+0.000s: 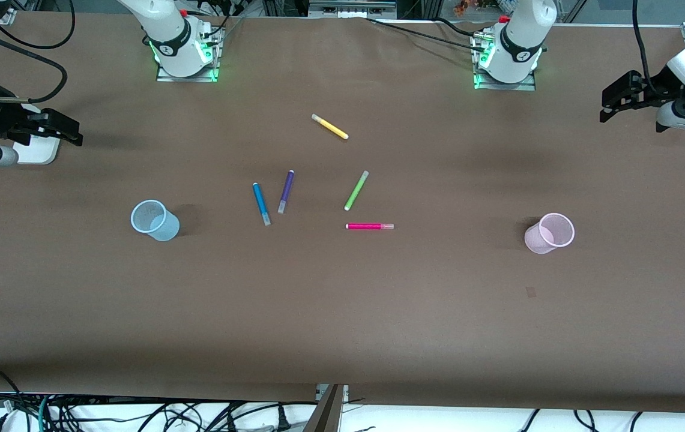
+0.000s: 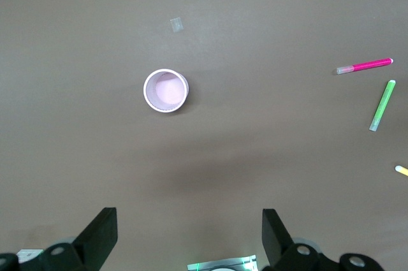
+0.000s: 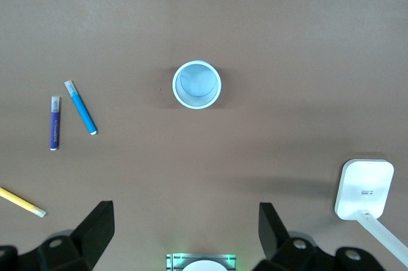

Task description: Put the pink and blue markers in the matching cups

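While both arms wait high at the ends of the tabletop [image 1: 342, 312], nothing of the task is yet begun: the left hand [image 1: 618, 99] hangs over the left arm's end with its fingers spread wide and empty, and the right hand [image 1: 60, 129] hangs over the right arm's end, likewise wide open and holding nothing. The pink marker [image 1: 369, 226] lies flat near the middle, just nearer the front camera than the lime-green marker [image 1: 356, 190]; the blue marker [image 1: 261, 204] lies close beside the purple marker [image 1: 286, 191], apart from it but only narrowly. The yellow marker [image 1: 329, 126] sits closer to the robot bases, well clear of the rest. The pink cup [image 1: 550, 233] stands upright toward the left arm's end, the blue cup [image 1: 155, 220] upright toward the right arm's end, both empty. To do the first step well, I judge each arm should take the marker whose cup is at its own end. For the blue one, the fingers should straddle the barrel crosswise at mid-length, coming straight down so the finger beside the purple marker does not nudge it. The pink marker has freer room. Both cups look light, so the markers should be released low inside the rim.
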Available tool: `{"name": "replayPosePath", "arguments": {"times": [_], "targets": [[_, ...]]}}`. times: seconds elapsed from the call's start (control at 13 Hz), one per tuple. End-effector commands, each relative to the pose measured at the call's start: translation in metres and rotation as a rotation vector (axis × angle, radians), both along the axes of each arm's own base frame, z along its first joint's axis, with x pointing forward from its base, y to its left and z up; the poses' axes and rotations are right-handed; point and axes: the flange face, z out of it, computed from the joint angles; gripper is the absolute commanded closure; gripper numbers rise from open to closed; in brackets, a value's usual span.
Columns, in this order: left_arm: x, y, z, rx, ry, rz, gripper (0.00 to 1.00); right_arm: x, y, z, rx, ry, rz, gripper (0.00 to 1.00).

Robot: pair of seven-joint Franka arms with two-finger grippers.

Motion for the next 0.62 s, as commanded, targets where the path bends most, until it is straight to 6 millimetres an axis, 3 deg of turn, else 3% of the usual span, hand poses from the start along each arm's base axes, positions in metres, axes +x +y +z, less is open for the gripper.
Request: {"name": "replayPosePath", "arguments": {"times": [0.0,0.31,0.54], "targets": [[0.005,0.007,0.002,-0.012,0.006,0.008,0.00,0.002,0.000,0.006,-0.008,-0.003,0.006,0.00],[0.006,0.004,0.000,-0.008,0.011,0.011,0.00,0.003,-0.001,0.006,-0.007,-0.003,0.006,0.00],[0.007,0.004,-0.001,-0.006,0.011,0.008,0.00,0.014,0.012,-0.016,-0.006,0.022,0.026,0.00]]}}
